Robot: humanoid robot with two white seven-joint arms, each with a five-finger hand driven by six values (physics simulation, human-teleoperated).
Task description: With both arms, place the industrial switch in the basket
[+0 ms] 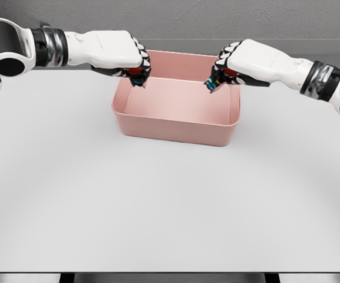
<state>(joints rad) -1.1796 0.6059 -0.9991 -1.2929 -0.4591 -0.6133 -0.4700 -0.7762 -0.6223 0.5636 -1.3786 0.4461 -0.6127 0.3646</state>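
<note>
Pink, the basket [176, 121] sits on our pale counter [170, 206] near its far edge, about midway between the left and right edges, and what we see of its inside is bare. Our left hand [135, 65] hangs over the basket's left rim and our right hand [221, 71] over its right rim, each with fingers curled downward and pinching a small object with red and blue parts. We can find a switch in each hand in the head view.

Near floor of the basket [175, 127] behind its front wall; switches partly unseen in the hands.
</note>
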